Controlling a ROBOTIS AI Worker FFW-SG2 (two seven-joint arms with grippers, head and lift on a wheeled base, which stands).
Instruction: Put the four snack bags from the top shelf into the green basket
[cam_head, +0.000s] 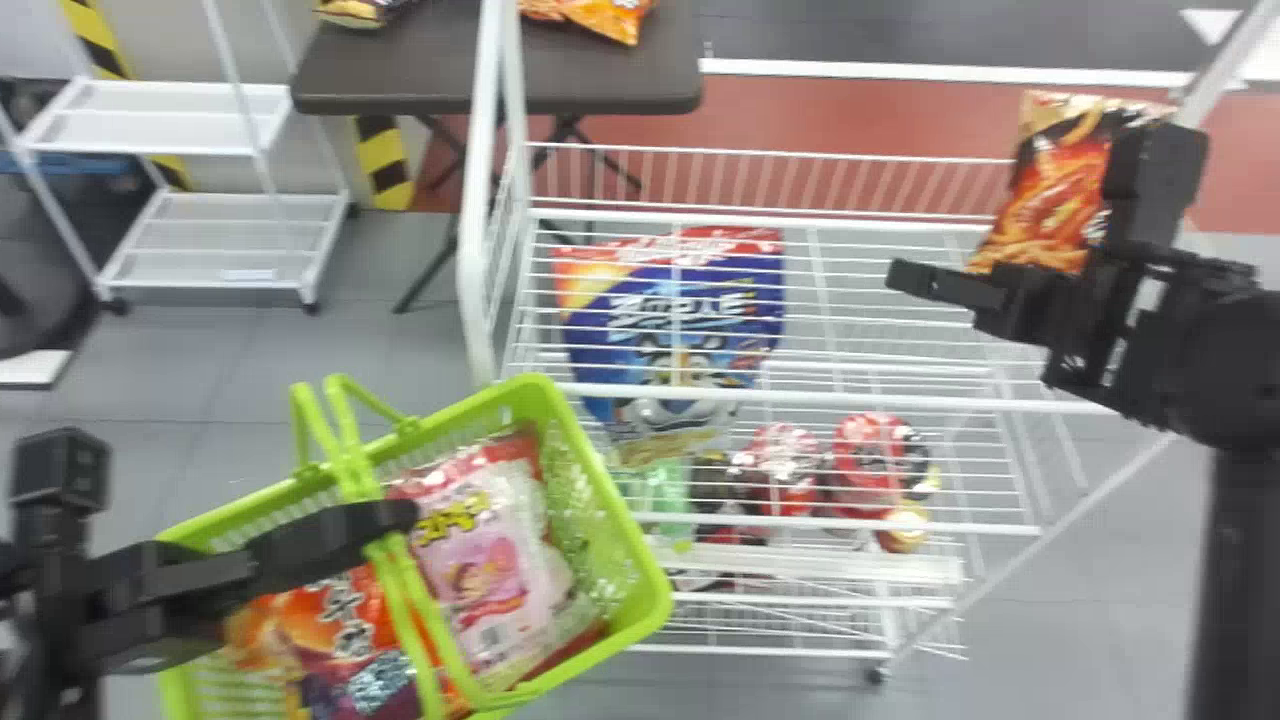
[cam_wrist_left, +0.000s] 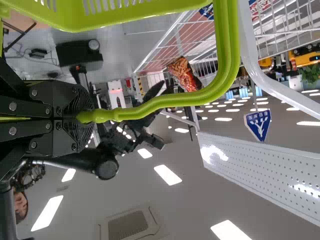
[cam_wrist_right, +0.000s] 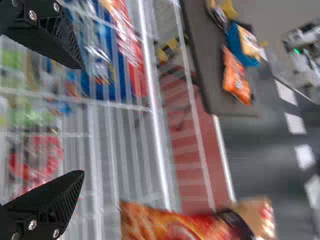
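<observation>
My left gripper (cam_head: 385, 515) is shut on the handle of the green basket (cam_head: 610, 520), left of the rack; in the left wrist view the gripper (cam_wrist_left: 82, 117) grips the green handle (cam_wrist_left: 165, 102). Inside the basket are a pink bag (cam_head: 485, 590) and an orange-red bag (cam_head: 345, 630). My right gripper (cam_head: 1015, 215) stands at the rack's right end, its fingers wide apart. An orange snack bag (cam_head: 1050, 210) is upright close by it. The right wrist view has the open gripper (cam_wrist_right: 82, 120) with that bag (cam_wrist_right: 175, 222) off to one side, outside the fingers.
At the left part of the white wire rack (cam_head: 850, 400) is a blue bag (cam_head: 680, 320), crossed by wires. Cups and other packs (cam_head: 785, 465) are lower down. Behind stand a dark table (cam_head: 400, 75) with bags and a white cart (cam_head: 220, 215).
</observation>
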